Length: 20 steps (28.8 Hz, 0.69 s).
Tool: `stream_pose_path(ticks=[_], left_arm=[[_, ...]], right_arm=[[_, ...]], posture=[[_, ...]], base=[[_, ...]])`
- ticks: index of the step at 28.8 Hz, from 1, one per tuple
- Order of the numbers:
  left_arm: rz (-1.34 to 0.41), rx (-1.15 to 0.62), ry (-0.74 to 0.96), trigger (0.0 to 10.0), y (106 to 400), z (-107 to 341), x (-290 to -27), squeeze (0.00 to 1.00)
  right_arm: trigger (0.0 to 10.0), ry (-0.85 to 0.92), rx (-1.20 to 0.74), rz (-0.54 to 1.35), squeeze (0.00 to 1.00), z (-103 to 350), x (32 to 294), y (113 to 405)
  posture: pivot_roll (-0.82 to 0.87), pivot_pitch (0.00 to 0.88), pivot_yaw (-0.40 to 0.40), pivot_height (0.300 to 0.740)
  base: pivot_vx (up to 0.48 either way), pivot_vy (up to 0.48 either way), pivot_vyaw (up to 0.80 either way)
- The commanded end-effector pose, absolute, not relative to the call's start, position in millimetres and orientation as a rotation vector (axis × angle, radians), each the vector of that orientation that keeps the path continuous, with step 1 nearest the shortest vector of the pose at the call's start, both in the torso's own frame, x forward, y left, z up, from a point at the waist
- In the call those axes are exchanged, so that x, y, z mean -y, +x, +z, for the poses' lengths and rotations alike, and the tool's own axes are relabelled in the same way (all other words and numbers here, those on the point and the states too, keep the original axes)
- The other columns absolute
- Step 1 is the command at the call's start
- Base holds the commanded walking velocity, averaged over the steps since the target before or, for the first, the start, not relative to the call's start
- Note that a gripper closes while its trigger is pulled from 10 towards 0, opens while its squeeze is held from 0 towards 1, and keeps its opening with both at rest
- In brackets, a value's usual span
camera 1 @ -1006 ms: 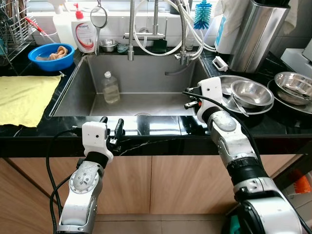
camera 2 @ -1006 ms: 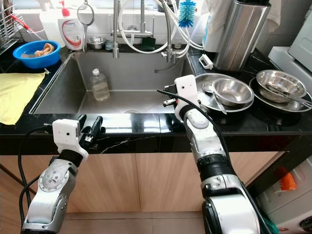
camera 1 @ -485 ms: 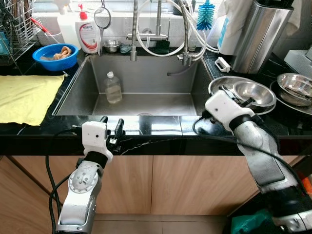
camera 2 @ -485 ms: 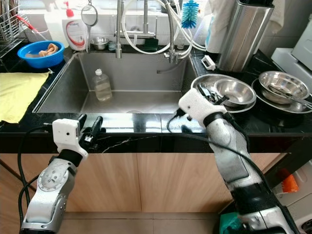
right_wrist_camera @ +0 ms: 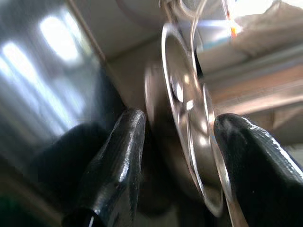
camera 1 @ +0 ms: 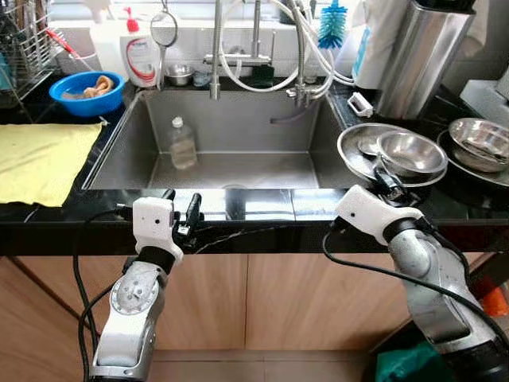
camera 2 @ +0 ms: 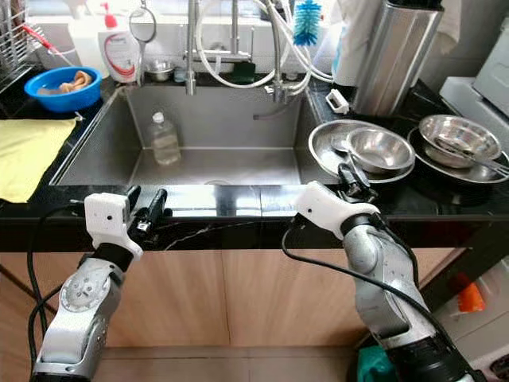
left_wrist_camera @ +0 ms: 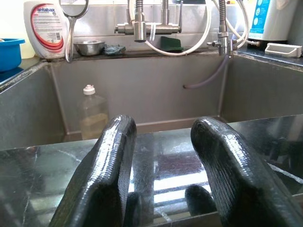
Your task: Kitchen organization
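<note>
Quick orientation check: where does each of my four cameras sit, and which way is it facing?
Left and right eye views: head, looking down over the black counter at the steel sink; both silver arms show.
Left wrist view: along the open left gripper, resting at the counter edge, facing the sink's clear plastic bottle.
Right wrist view: along the open right gripper, facing the stacked steel bowls.
All share the counter.

Table (camera 1: 262, 205) — glossy black stone, mirror-like. Sink (camera 1: 238, 127): brushed metal, dull sheen. Bowls (camera 1: 409, 151) and plate (camera 1: 354, 151): polished steel, bright reflections. Bottle (camera 1: 181, 143): clear plastic. Cloth (camera 1: 40, 159): yellow, matt, soft weave. Cabinet fronts (camera 1: 302, 302) — smooth wood grain. Left gripper (left_wrist_camera: 161, 175) fingers (left_wrist_camera: 102, 179): black, glossy, faintly textured.
</note>
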<state>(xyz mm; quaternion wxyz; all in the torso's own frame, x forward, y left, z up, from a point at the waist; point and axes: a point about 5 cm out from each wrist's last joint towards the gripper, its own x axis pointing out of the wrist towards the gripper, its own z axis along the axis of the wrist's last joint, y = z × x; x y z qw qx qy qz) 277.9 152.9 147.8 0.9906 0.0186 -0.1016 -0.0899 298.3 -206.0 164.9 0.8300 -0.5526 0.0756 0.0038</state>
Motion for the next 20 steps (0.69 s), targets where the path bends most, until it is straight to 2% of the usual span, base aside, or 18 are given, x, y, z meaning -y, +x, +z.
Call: stream_pose_path(ticks=[1, 20], left_arm=[[-0.184, 0.194, 0.034, 10.0, 278.7, 146.6, -153.1, 0.0], [-0.19, 0.183, 0.031, 10.0, 279.2, 144.5, -152.6, 0.0]], right_arm=[[10.0, -1.18, -0.147, -0.017, 0.0, 172.3, 208.3, 296.4], [10.0, -1.222, -0.214, -0.118, 0.0, 177.4, 227.8, 291.4]], posture=[[-0.08, 0.0, -0.018, 0.706], [-0.09, 0.005, -0.011, 0.706]], base=[[0.0, 0.0, 0.0], [0.0, 0.0, 0.0]])
